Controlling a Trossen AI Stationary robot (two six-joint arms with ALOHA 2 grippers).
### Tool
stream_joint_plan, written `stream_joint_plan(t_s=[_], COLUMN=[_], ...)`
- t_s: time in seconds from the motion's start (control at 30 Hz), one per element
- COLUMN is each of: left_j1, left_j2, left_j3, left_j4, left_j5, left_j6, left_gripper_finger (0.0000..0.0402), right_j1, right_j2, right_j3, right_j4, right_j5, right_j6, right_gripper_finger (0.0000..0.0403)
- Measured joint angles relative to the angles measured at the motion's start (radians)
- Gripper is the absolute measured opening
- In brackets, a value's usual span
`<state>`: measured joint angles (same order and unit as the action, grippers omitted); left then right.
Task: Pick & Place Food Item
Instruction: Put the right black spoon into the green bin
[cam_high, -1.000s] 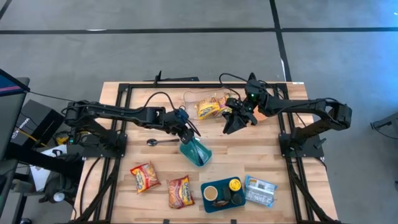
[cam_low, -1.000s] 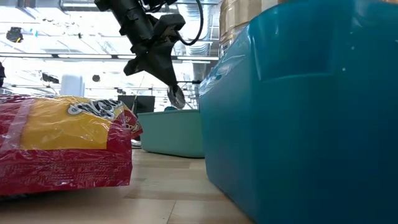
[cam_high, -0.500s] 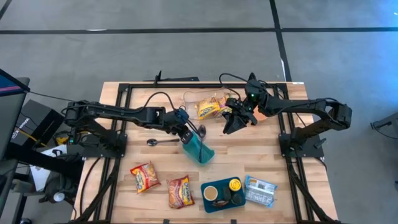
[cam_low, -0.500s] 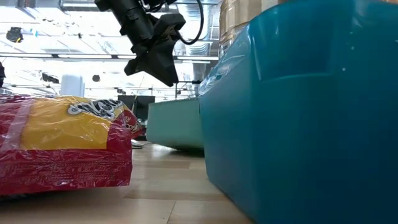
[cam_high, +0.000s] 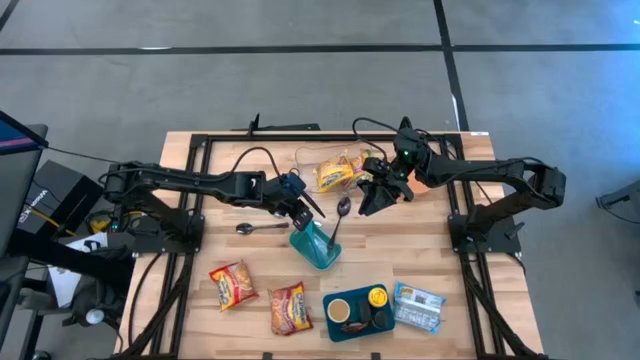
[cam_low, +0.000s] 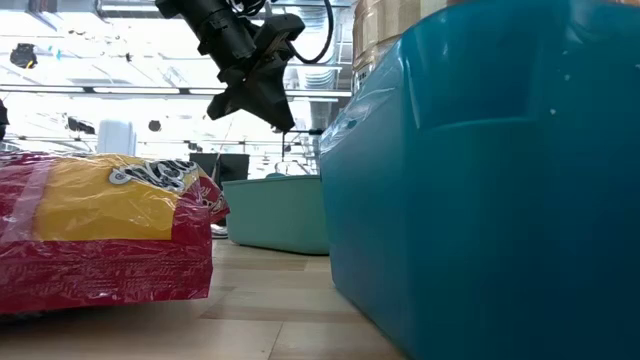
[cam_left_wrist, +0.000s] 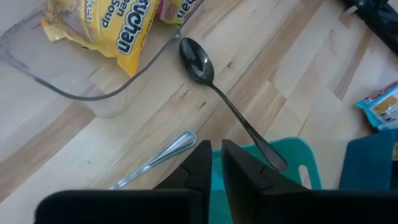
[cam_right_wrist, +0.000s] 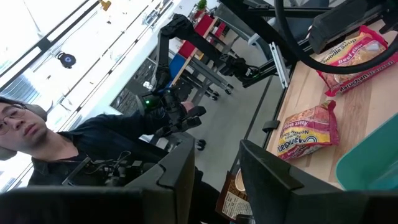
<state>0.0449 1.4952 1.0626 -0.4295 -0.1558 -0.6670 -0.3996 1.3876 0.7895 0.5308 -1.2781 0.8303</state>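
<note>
Hovering just above the teal bowl (cam_high: 318, 250) with left gripper (cam_high: 308, 212) pinched nearly together and empty, eyeing the yellow noodle packet (cam_high: 333, 176) straight ahead beyond the spoon (cam_high: 338, 220), yet closer to the parted, empty right gripper (cam_high: 370, 200).

Spoon (cam_left_wrist: 214, 93) leans from teal container (cam_left_wrist: 292, 168) beside another spoon (cam_left_wrist: 155, 160)

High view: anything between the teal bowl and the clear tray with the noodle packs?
Yes: a dark spoon, its handle end over the teal bowl and its head toward the clear tray. The left wrist view shows it too.
</note>
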Motion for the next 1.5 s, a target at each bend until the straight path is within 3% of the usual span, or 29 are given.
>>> stream_joint_plan(t_s=[0.23, 0.53, 0.93, 1.37, 1.5], left_j1=[0.0, -0.012, -0.111, -0.175, -0.188], left_j2=[0.0, 0.0, 0.0, 0.0, 0.0], left_j3=[0.0, 0.0, 0.0, 0.0, 0.0], left_j4=[0.076, 0.303, 0.575, 0.612, 0.613], left_j5=[0.0, -0.025, -0.215, -0.354, -0.388], left_j6=[-0.004, -0.103, -0.105, -0.109, -0.109], left_gripper_finger=[0.0002, 0.0001, 0.0, 0.0, 0.0], right_j1=[-0.005, -0.044, -0.082, -0.172, -0.206], right_j2=[0.0, 0.0, -0.028, -0.209, -0.26], right_j3=[0.0, 0.0, 0.0, 0.0, 0.0], right_j4=[0.0, 0.0, 0.0, -0.011, -0.096], right_j5=[0.0, 0.003, 0.001, 0.024, 0.056], right_j6=[0.0, 0.007, -0.008, -0.02, -0.077], right_gripper_finger=[0.012, 0.0111, 0.0015, 0.0003, 0.0001])
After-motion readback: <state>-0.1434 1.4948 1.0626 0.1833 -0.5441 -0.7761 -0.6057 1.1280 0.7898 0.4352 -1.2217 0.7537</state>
